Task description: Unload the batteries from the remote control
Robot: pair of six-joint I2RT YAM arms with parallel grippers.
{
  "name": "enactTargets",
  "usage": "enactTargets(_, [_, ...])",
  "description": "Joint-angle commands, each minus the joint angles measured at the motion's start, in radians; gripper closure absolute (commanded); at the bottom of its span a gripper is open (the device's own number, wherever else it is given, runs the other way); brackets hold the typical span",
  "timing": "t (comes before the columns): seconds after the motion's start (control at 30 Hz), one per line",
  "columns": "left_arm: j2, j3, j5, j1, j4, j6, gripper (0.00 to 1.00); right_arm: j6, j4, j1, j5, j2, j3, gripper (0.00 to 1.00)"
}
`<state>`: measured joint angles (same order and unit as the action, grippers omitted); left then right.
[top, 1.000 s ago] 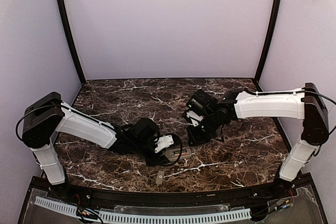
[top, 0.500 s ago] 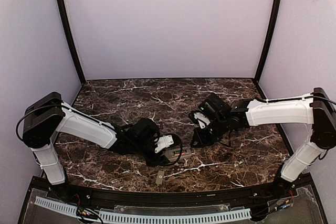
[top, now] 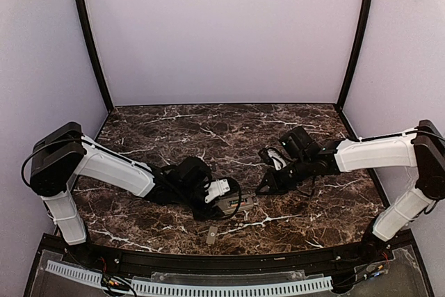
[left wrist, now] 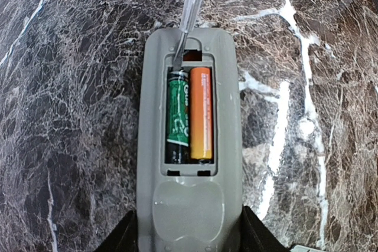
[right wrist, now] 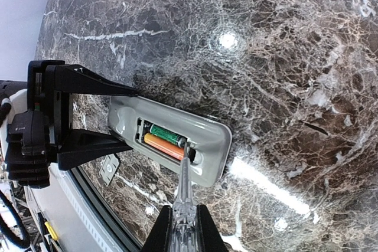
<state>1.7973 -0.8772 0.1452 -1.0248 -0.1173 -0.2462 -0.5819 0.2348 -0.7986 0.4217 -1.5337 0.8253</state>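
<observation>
Left end effector (left wrist: 189,237) clamping remote control (left wrist: 227,87), right end effector (right wrist: 183,235) seemingly pinching clear pick (right wrist: 184,184), batteries' (left wrist: 201,113) lettering blurred

Lab booth: plain walls (top: 222,33), marble tabletop (top: 174,126)

Dark veined marble tabletop (top: 181,126), plain lilac walls (top: 222,33), black posts (top: 89,39)

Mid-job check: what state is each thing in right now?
remote control: back up, battery bay open.
green battery: seated in the bay.
orange battery: seated beside it.
cover piece: off, lying on the table.
left tool: shut on the remote control.
right tool: shut on the pry stick.
pry stick: tip in the bay at the green battery's end.
</observation>
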Motion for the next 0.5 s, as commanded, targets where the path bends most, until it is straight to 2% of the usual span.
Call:
enactTargets(0.0, [0.01, -0.03, 0.03, -0.014, -0.068, -0.018, 1.0, -0.012, -0.09, -0.053, 0.165, -0.11, -0.058, 1.0])
enactTargets(0.2, [0.006, -0.021, 0.038, -0.015, -0.082, -0.028, 1.0, -0.014, -0.101, -0.049, 0.168, -0.117, -0.05, 1.0])
enactTargets(0.47, [-0.01, 0.014, 0.043, -0.015, -0.125, -0.039, 1.0, -0.074, -0.243, -0.016, 0.267, -0.109, -0.147, 1.0])
